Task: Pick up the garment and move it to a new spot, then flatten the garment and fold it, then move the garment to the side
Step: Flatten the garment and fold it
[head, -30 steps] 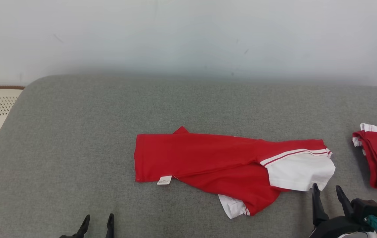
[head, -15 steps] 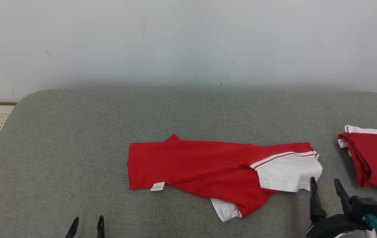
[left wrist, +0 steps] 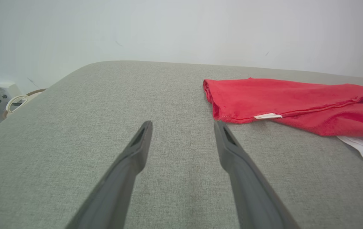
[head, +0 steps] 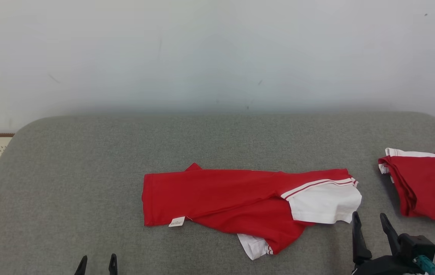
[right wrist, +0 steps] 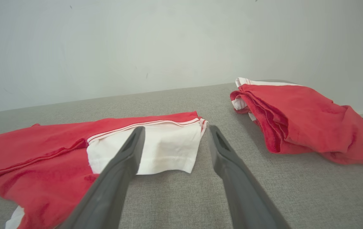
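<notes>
The right gripper (head: 369,217) stands with its two dark fingers spread and nothing between them, low over the grey padded surface (head: 87,172). Its tips are just beside the near edge of the white sleeve (head: 324,202). That sleeve marks the right end of the red garment (head: 217,193), which lies ahead and to the left of this claw, half folded on itself. Its long axis runs crosswise to the robot, left to right, near the middle of the pad. The left gripper (head: 98,260) is likewise spread and empty, and it sits nearer the robot than the garment's left hem and somewhat outside it, short of the small white label (head: 176,222) there. The right arm is therefore clearly the nearer one, and a short forward reach should put it on the sleeve end, while the left has farther to go to the hem. A second red garment (head: 423,187), bunched in folds, lies apart on the right.
</notes>
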### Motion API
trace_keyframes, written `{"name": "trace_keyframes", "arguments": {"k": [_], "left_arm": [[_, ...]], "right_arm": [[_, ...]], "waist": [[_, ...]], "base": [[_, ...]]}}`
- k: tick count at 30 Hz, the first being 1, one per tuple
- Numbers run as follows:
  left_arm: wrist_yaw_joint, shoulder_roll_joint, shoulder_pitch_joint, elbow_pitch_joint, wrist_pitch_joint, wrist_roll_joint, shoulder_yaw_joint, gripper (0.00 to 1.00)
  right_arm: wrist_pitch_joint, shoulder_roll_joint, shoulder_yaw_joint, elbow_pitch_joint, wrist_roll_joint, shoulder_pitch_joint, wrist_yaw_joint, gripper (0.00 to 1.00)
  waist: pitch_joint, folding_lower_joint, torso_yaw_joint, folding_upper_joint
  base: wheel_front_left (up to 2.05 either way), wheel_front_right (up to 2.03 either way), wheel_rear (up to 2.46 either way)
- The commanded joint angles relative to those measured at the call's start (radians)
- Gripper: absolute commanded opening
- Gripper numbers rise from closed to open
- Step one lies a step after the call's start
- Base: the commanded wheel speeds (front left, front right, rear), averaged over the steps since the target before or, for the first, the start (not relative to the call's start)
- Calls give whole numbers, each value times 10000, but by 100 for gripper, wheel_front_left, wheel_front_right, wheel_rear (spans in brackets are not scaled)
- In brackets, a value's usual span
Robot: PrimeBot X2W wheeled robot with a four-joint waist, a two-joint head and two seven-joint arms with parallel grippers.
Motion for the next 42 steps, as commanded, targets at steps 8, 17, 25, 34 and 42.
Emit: {"name": "trace_keyframes", "arguments": {"k": [8, 17, 25, 34, 42], "left_arm": [[95, 5, 199, -282, -12, 127, -171, 100], [66, 7, -72, -282, -12, 115, -433, 100], [-85, 5, -625, -173, -12, -29, -825, 100], [-189, 5, -1710, -19, -12, -73, -1490, 100], [-227, 10, -2048, 13, -12, -32, -1699, 100]], "right_arm": [[-44, -67, 286, -145, 79, 319, -11, 100], [-44, -140, 237, 3, 103, 186, -11, 100], [-44, -253, 160, 310, 129, -169, -11, 100], [-44, -413, 31, 1191, 189, -1038, -11, 100], [-44, -553, -101, 1873, 259, -1546, -11, 100]], "waist": [[-77, 1, -21, 0], [157, 1, 21, 0], [693, 1, -31, 0], [1753, 1, -80, 0], [2149, 1, 124, 0]], "base": [[0, 0, 0], [0, 0, 0], [0, 0, 0], [0, 0, 0], [0, 0, 0]]}}
